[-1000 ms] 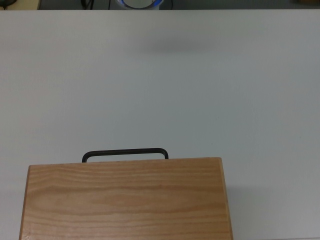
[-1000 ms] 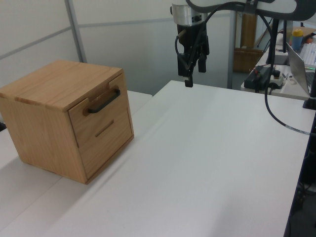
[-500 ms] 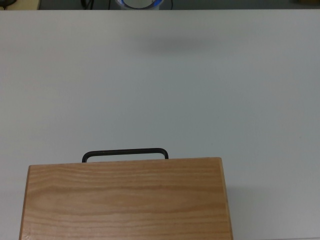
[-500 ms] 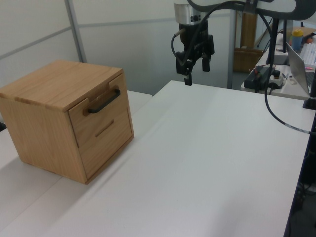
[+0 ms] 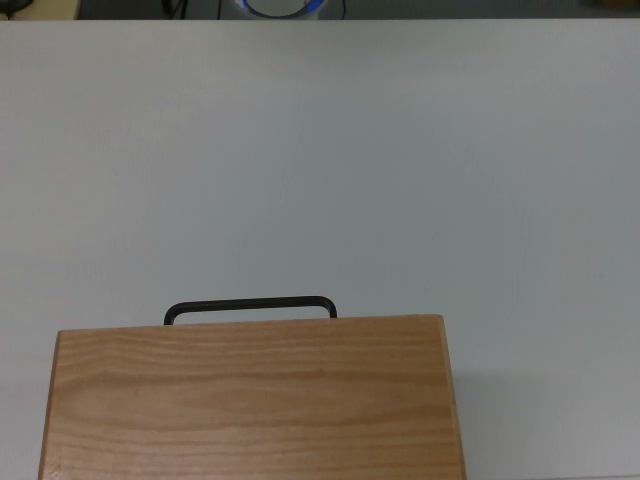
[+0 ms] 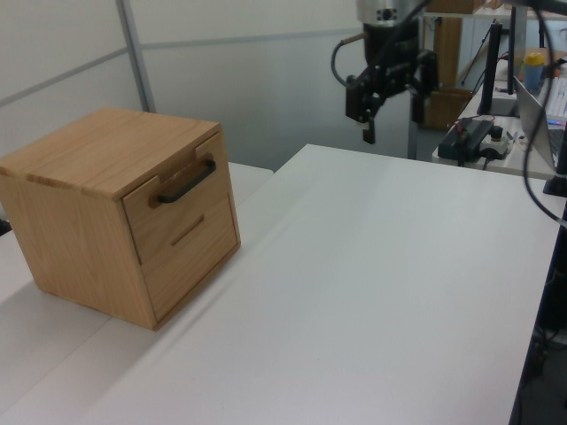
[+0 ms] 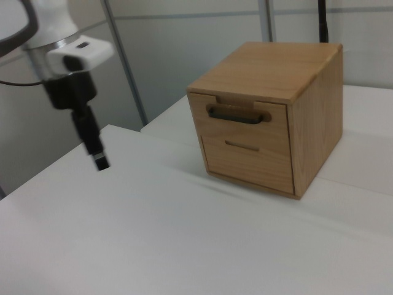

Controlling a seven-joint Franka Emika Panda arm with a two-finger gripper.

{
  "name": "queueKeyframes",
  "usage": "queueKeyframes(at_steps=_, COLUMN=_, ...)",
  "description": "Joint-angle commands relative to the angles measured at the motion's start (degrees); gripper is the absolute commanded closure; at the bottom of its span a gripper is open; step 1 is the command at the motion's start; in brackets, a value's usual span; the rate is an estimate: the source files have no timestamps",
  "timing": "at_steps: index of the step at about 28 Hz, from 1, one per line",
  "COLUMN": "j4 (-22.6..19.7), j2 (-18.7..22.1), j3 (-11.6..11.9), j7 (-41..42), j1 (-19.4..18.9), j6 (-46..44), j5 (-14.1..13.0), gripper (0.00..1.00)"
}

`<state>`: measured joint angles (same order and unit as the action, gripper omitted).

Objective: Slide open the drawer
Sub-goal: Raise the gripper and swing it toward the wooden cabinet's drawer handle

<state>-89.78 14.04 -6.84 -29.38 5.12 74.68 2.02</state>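
Left view shows the wooden cabinet sitting at the left view's left on the white table, its front turned toward the open tabletop. The drawer is the upper one of two fronts; it sits flush and closed within the cabinet face, with its black bar handle standing out from the front panel. A lower drawer front below it has only a thin slot. The gripper hangs in the air above the far edge of the table, well apart from the cabinet, pointing downward; its two dark fingers stand spread with a clear gap between them and hold nothing. Cables loop from the wrist up to the arm. In the right view the gripper hangs at the right view's left, above the table, with the cabinet well apart at the right view's right and the handle facing the camera. From the top view only the cabinet's grained top and the handle jutting past its edge appear.
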Motion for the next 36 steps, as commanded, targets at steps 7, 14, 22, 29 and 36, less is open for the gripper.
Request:
queueKeyframes(at_steps=7, j4=-20.1, j2=17.7, j3=-0.1, j7=-18.7, j1=0.2, j6=14.1, j5=-3.3, gripper=0.0)
queueKeyframes(at_steps=14, j4=-23.9, j2=19.8, j3=0.0, j7=-33.7, j1=0.2, j6=21.5, j5=-3.3, gripper=0.0)
queueKeyframes(at_steps=22, j4=-28.4, j2=19.3, j3=-0.1, j7=-50.5, j1=0.1, j6=31.9, j5=-3.3, gripper=0.0)
queueKeyframes(at_steps=29, j4=-30.4, j2=15.2, j3=-0.1, j7=-61.1, j1=-1.3, j6=43.8, j5=-3.3, gripper=0.0)
queueKeyframes(at_steps=36, j4=-30.0, j2=6.4, j3=-0.1, j7=-65.7, j1=-1.5, j6=60.2, j5=-3.7, gripper=0.0)
